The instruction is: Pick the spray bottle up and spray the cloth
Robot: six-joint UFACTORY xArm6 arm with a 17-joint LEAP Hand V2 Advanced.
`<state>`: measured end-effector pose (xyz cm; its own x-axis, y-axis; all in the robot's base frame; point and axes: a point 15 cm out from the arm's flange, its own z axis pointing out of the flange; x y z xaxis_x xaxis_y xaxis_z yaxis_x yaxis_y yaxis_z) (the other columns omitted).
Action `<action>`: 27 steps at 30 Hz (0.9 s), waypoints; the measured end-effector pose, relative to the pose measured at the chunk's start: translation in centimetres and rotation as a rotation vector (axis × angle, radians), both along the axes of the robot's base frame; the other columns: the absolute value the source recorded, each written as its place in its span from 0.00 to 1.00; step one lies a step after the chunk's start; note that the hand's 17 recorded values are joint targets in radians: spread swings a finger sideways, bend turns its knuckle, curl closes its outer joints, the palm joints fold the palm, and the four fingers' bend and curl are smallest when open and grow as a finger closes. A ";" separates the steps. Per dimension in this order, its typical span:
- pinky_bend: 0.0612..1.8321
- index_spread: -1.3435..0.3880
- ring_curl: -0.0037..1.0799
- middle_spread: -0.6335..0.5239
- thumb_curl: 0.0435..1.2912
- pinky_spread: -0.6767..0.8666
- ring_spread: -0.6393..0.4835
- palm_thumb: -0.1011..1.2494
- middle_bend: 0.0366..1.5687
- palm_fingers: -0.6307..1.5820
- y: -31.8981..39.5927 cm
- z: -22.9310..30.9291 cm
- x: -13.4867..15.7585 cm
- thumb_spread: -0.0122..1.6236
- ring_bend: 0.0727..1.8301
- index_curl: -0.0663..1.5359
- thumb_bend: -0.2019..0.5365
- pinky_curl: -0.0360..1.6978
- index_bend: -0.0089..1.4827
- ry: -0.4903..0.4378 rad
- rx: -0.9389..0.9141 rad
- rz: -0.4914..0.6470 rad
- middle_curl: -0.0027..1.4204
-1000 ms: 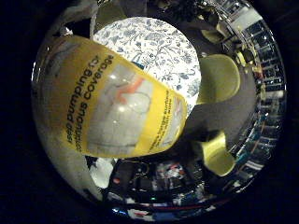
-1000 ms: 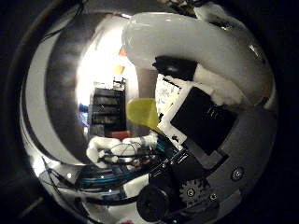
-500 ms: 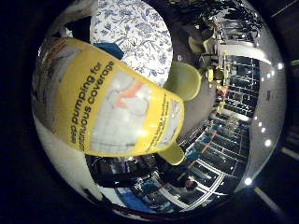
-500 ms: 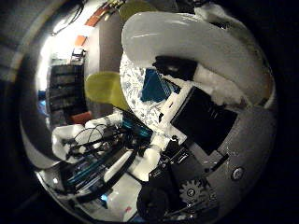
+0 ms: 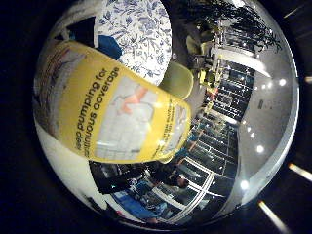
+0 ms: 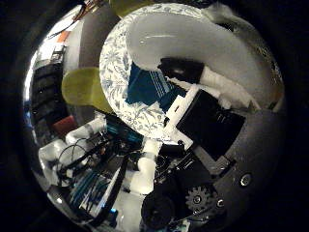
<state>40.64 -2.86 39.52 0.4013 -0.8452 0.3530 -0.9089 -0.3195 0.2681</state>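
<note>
- spray bottle (image 5: 117,117) fills much of the little finger side view, close against the palm; yellow label with white body showing at its edges
- thumb side view: bottle's white upper part arches over the hand's (image 6: 212,130) black and white parts; a white finger (image 6: 181,108) presses its black tip up against the bottle's white body, so the hand is closed round the spray bottle
- how far each finger wraps: cannot tell fully, bottle and hand body block most of it
- bottle is off the table, held up in the air, table seen past it in both views
- round table (image 6: 113,63) with blue-and-white floral top lies beyond the bottle
- cloth (image 6: 145,87), dark blue, lies flat on the table top; its edge is hidden behind the bottle and finger; bottle and cloth apart, not touching
- same cloth shows as a blue patch just past the bottle's label edge in the little finger side view
- yellow-green chairs (image 6: 82,87) stand beside the table
- the hand's own gear and dark parts sit close to the camera in the thumb side view
- dark room with ceiling lights (image 5: 258,148) and glass partitions (image 5: 219,112) well behind the table
</note>
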 end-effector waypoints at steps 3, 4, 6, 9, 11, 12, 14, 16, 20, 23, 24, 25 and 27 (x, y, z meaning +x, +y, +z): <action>0.55 0.67 0.52 0.49 0.66 0.31 0.44 0.87 0.84 0.84 0.8 -1.2 0.1 0.51 0.78 0.48 0.26 0.69 0.77 0.004 -0.008 0.013 0.39; 0.55 0.67 0.52 0.49 0.66 0.31 0.44 0.87 0.84 0.84 0.9 -1.6 0.1 0.51 0.78 0.48 0.25 0.69 0.77 0.006 -0.011 0.015 0.39; 0.55 0.67 0.52 0.49 0.66 0.31 0.44 0.87 0.84 0.84 1.1 -1.9 0.1 0.51 0.78 0.48 0.25 0.69 0.77 0.006 -0.025 0.014 0.39; 0.55 0.67 0.52 0.49 0.66 0.31 0.44 0.87 0.84 0.84 1.3 -2.4 0.2 0.52 0.78 0.48 0.25 0.69 0.77 0.007 -0.035 0.016 0.39; 0.55 0.67 0.52 0.49 0.66 0.31 0.44 0.87 0.84 0.84 1.5 -2.8 0.4 0.52 0.78 0.48 0.25 0.69 0.77 0.007 -0.035 0.018 0.39; 0.55 0.67 0.52 0.49 0.66 0.31 0.44 0.87 0.84 0.84 1.5 -2.9 0.5 0.52 0.78 0.48 0.25 0.69 0.77 0.009 -0.035 0.017 0.39; 0.55 0.67 0.52 0.49 0.66 0.31 0.44 0.87 0.84 0.84 1.5 -3.2 0.5 0.52 0.78 0.48 0.25 0.69 0.77 0.013 -0.036 0.019 0.39; 0.55 0.67 0.52 0.49 0.66 0.31 0.44 0.87 0.84 0.84 1.6 -3.3 0.6 0.52 0.78 0.48 0.25 0.69 0.77 0.009 -0.031 0.018 0.39; 0.55 0.67 0.52 0.49 0.65 0.31 0.44 0.87 0.84 0.84 1.7 -3.1 0.7 0.52 0.78 0.48 0.25 0.69 0.77 0.007 -0.025 0.023 0.39; 0.55 0.67 0.52 0.49 0.65 0.31 0.44 0.87 0.84 0.84 1.7 -2.3 0.6 0.52 0.78 0.48 0.25 0.69 0.77 -0.009 -0.013 0.030 0.39; 0.55 0.66 0.52 0.49 0.65 0.30 0.44 0.87 0.84 0.84 1.6 -1.9 0.5 0.52 0.78 0.48 0.25 0.69 0.77 -0.016 -0.009 0.033 0.39; 0.55 0.66 0.52 0.49 0.65 0.30 0.44 0.87 0.84 0.84 1.6 -1.5 0.4 0.52 0.78 0.48 0.25 0.69 0.77 -0.023 -0.006 0.038 0.39; 0.55 0.66 0.52 0.49 0.65 0.30 0.44 0.87 0.84 0.84 1.6 -0.6 0.1 0.52 0.78 0.48 0.25 0.69 0.77 -0.037 0.003 0.042 0.39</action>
